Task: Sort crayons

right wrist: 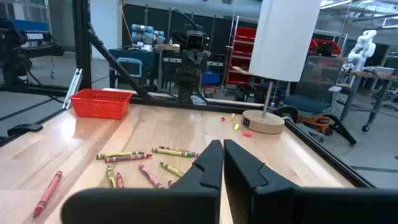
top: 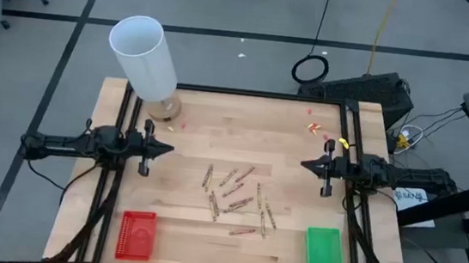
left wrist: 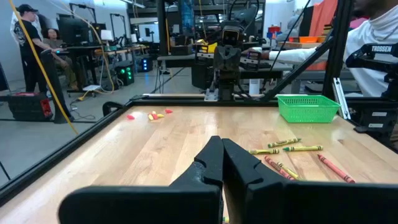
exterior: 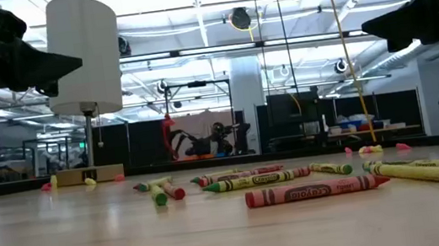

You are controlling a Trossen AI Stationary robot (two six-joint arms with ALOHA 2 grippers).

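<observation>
Crayons (top: 237, 196) lie scattered mid-table between two closed, empty grippers: the left gripper (top: 166, 150) at their ten o'clock, the right gripper (top: 306, 164) at two o'clock. Wooden table (top: 201, 124); workshop beyond.

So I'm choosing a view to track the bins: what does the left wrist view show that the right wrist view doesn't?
Only the left wrist view shows the green tray and the shut left gripper. Only the right wrist view shows the red tray, the white lamp and the shut right gripper. Both show the crayons scattered on the wooden table, and the opposite arm.
</observation>
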